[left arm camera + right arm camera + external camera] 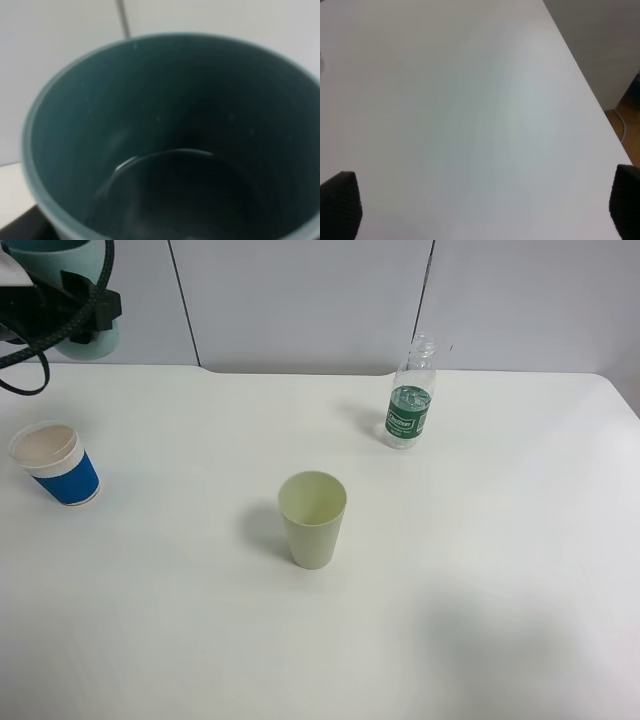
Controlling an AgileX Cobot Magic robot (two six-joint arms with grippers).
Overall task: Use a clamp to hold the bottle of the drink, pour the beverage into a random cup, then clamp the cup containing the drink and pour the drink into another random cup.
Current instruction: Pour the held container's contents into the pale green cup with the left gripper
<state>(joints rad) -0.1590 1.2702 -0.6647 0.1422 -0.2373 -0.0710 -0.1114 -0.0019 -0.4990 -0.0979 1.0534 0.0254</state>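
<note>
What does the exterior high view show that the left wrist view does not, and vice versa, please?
Only exterior high: the bottle, the yellow-green cup, the blue-sleeved cup, and the left gripper clamped on the teal cup, raised above the table. Only left wrist: that cup's dark inside, with a curved edge low down, perhaps liquid. Both: the teal cup, the table and the wall.

table [500, 590]: white | yellow-green tumbler [313, 518]: upright, mid-table | wall [300, 300]: pale panels
</note>
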